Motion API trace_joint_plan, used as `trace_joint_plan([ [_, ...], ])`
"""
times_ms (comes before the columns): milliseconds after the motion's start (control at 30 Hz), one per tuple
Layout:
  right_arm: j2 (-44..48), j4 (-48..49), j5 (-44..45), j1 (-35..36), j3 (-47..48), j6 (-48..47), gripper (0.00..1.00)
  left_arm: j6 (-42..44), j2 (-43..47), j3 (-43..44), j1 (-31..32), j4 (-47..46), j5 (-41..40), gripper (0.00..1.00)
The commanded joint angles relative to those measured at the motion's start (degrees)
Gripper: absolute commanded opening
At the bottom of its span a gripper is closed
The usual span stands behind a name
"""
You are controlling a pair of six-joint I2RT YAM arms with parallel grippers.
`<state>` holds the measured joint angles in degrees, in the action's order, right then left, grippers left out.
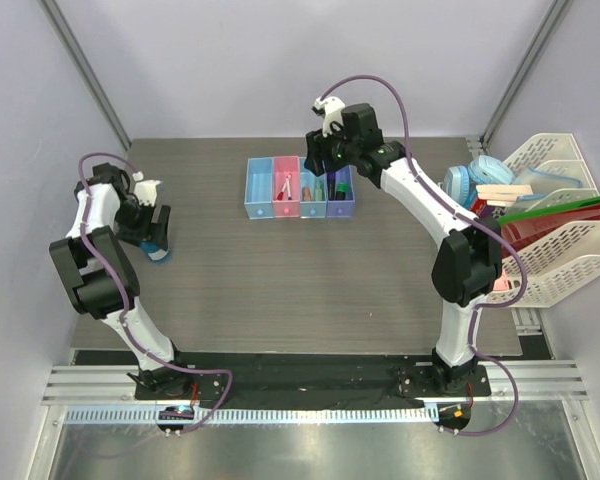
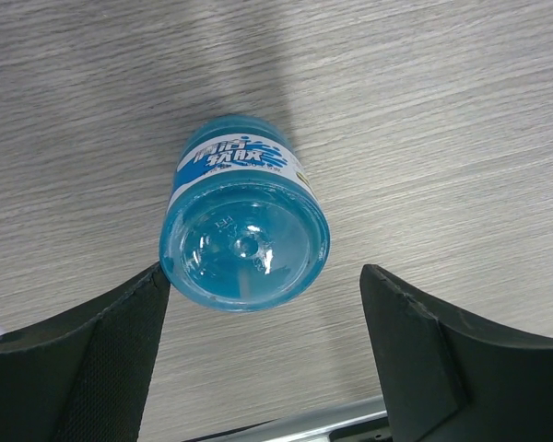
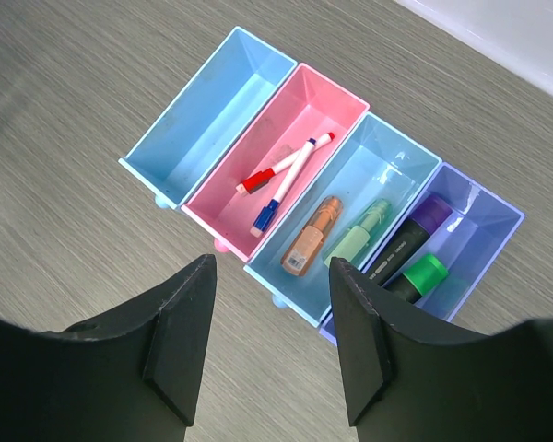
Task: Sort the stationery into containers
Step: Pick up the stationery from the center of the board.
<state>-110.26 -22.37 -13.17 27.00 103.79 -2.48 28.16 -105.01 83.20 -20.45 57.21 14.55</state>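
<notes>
Your left claw (image 2: 265, 281) stands wide open, low over the table (image 2: 442, 110) on its left side, and has hold of nothing. A small blue bottle (image 2: 244, 249) sits between its fingers with its clear base turned toward the wrist camera. The left finger (image 2: 120, 350) is right at the bottle's edge, though you cannot tell from this view whether it touches. The right finger (image 2: 424, 350) is well apart from it.

Your right claw (image 3: 269, 341) hangs above the row of bins (image 1: 300, 187) at the far middle of the table. Its jaws are about half open, with nothing between them.

The row runs blue bin (image 3: 212, 101), pink bin (image 3: 341, 97), light blue bin (image 3: 401, 152), then purple bin (image 3: 498, 226), joined side by side. In the pink one lie two white markers, a red-capped marker (image 3: 281, 168) and a blue-capped marker (image 3: 286, 189), crossing each other. The light blue one holds an orange piece (image 3: 313, 238) and a green piece (image 3: 359, 235) side by side. The purple one holds a black highlighter (image 3: 407, 267) with a green cap, beside a purple-capped item (image 3: 430, 214).

White racks (image 1: 560, 240) of folders stand off the table's right edge
</notes>
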Motion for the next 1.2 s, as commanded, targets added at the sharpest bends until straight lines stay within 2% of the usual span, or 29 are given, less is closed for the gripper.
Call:
trace_joint_plan([
  [0, 4.0, 1.5, 0.2, 0.0, -0.4, -0.1, 0.58, 0.4, 0.8, -0.4, -0.5, -0.7, 0.1, 0.83],
  [533, 4.6, 3.6, -1.1, 0.0, -3.2, 0.7, 0.58, -1.0, -3.5, 1.1, -0.5, -1.8, -1.5, 0.83],
  [733, 4.7, 4.3, -1.2, 0.0, -3.9, 0.6, 0.58, -1.1, -3.7, 2.1, -0.4, -1.0, -1.4, 0.79],
  [900, 4.6, 4.5, -1.7, 0.0, -4.2, 0.7, 0.58, -1.5, -3.6, 2.1, -0.3, -1.7, -1.5, 0.82],
  [1167, 5.0, 4.9, -1.7, 0.0, -4.7, 0.7, 0.58, -2.1, -4.8, 3.5, 0.4, -1.8, -2.0, 0.82],
])
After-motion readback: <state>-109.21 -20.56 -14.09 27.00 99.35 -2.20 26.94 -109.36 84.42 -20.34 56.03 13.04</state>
